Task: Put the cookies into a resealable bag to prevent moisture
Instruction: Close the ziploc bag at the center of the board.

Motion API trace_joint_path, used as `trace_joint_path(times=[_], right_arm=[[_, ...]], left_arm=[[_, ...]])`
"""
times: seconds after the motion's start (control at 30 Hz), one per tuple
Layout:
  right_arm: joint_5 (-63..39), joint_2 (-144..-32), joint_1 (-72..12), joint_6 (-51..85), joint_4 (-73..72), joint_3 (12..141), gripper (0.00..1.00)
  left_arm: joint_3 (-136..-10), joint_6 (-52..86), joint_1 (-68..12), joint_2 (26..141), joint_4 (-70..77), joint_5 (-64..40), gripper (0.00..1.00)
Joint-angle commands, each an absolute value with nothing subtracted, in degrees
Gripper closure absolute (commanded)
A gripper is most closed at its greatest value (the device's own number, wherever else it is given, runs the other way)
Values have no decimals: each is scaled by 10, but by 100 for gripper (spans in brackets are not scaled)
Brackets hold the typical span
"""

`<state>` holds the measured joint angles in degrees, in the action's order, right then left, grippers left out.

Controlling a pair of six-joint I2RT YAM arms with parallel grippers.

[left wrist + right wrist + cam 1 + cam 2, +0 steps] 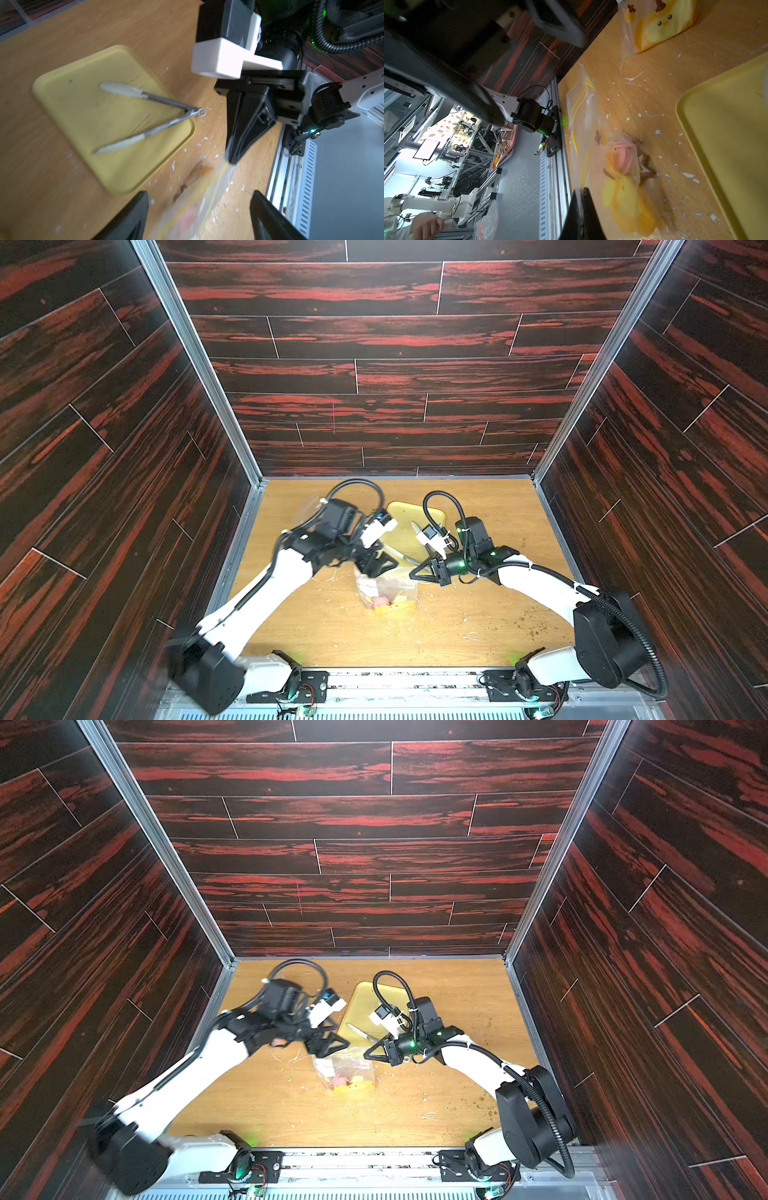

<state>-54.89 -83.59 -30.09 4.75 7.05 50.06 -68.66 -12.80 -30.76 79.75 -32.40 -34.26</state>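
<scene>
Pinching the yellow zip edge of the resealable bag [591, 128], your right gripper [231, 160] is clamping its jaws fully closed on the plastic. Your left gripper [199, 193] is hovering over the same bag with its jaws spread wide, gripping nothing. The pink cookies [623, 158] are sitting inside the bag, which is held up by its top edge; the brown star cookie [646, 166] is lying at the bag's side, and you cannot tell whether it is inside. Beyond, tongs [145, 116] are resting on the yellow tray [68, 97].
</scene>
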Motion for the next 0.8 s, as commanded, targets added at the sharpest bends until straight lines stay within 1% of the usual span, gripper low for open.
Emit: trace_joint_path(times=[0.0, 0.1, 0.2, 0.33, 0.4, 0.5, 0.53, 0.7, 0.77], right_arm=[[-571, -852, -296, 24, 98, 516, 100], [-571, -850, -290, 25, 101, 516, 100], [-575, -849, -288, 26, 99, 516, 100], [-577, -854, -285, 25, 102, 518, 100], [-579, -853, -282, 24, 102, 518, 100], [-582, -855, -281, 23, 103, 519, 100], [-582, -856, -281, 22, 104, 519, 100], [-582, -856, -280, 21, 105, 517, 100], [-581, -855, -280, 23, 103, 516, 100]], left_arm=[[-717, -184, -327, 840, -324, -371, 21], [-717, -194, -341, 852, -339, -385, 21], [-713, -200, -352, 866, -335, -374, 21], [-717, -204, -360, 886, -340, -385, 25], [-721, -213, -360, 892, -354, -377, 30], [-728, -221, -360, 896, -366, -371, 47], [-728, -221, -360, 895, -363, -371, 52], [-721, -217, -360, 891, -352, -375, 53], [-721, -218, -360, 894, -354, -375, 57]])
